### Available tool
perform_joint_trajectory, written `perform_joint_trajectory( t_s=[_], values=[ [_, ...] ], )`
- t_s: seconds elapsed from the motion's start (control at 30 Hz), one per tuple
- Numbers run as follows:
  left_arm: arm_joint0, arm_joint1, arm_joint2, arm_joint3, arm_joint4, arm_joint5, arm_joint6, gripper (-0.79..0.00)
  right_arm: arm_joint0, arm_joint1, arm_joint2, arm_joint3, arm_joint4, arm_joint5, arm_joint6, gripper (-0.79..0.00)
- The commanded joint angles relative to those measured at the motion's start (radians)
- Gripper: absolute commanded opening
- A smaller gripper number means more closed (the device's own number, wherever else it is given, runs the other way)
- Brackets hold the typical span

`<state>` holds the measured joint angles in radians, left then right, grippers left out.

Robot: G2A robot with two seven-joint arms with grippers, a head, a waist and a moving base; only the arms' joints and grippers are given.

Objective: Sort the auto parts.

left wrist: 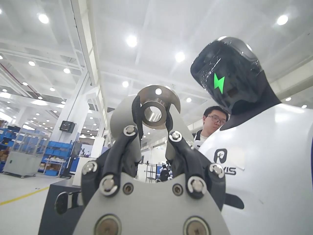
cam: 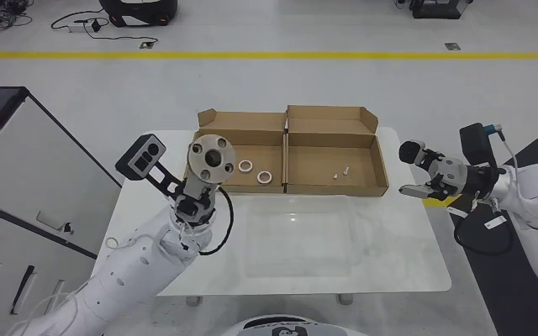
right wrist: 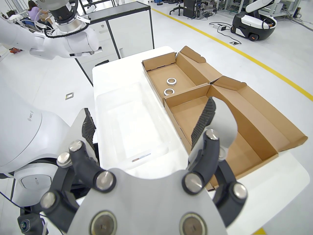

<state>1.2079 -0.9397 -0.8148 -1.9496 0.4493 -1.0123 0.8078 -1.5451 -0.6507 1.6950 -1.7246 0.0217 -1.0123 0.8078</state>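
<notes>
The left pincer (left wrist: 152, 113) pinches the heavy metal part (left wrist: 146, 93) only by its small neck, so it may slip and drop; the right pincer (right wrist: 148, 108) is wide open, empty.

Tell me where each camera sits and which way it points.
Top view: overhead, facing down on the white table; left gripper and right gripper show.
Left wrist view: on the left gripper, facing the ceiling; its fingers clamp a round metal flanged part.
Right wrist view: behind the open right gripper, facing two brown cardboard boxes.
Top and right share the boxes.
</notes>
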Motion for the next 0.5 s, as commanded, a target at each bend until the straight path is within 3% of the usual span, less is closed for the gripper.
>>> perform_joint_trajectory(
  t_s=[0.0,0.47],
  values=[
    [0.007,-0.002,-0.004,-0.015,-0.024,0.0,0.0,-0.785,0.0,0.0,0.0,0.0,0.0,0.0,0.0,0.0],
    [0.008,-0.015,0.018,-0.103,-0.111,0.0,0.0,-0.785,0.0,0.0,0.0,0.0,0.0,0.0,0.0,0.0]
  ],
)
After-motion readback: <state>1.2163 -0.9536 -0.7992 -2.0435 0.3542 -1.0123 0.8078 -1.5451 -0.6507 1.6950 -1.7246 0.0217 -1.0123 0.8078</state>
